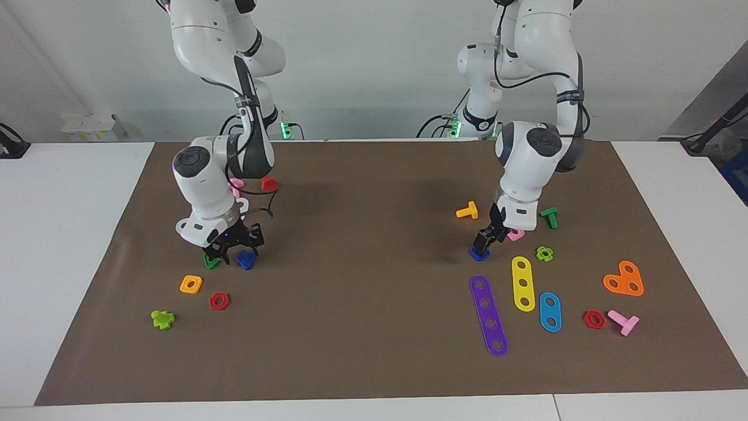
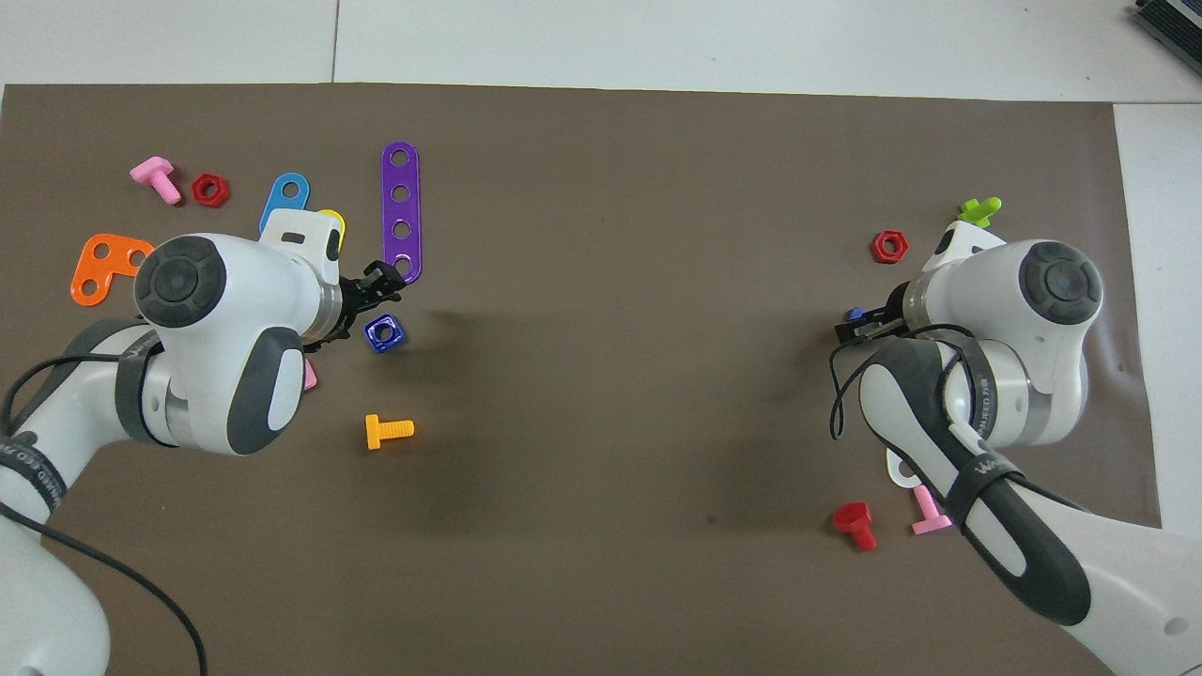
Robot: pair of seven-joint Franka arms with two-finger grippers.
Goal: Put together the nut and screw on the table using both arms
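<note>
The blue nut (image 1: pixel 479 253) lies flat on the brown mat (image 1: pixel 362 351) toward the left arm's end of the table; it also shows in the overhead view (image 2: pixel 384 332). My left gripper (image 1: pixel 484 240) (image 2: pixel 376 291) is a little way above the mat, its tip near the nut. The blue screw (image 1: pixel 246 259) lies on the mat toward the right arm's end, with only a blue bit of it (image 2: pixel 853 314) showing from overhead. My right gripper (image 1: pixel 234 252) (image 2: pixel 856 324) is down over the screw, open, with the screw beside one finger.
A green nut (image 1: pixel 211 261) touches the right gripper's reach. A yellow square nut (image 1: pixel 191 284) and a red hexagon nut (image 1: pixel 219 301) lie close by. Near the left gripper are a pink nut (image 1: pixel 515 235), an orange bolt (image 1: pixel 467 211), and purple (image 1: pixel 488 314) and yellow (image 1: pixel 523 283) strips.
</note>
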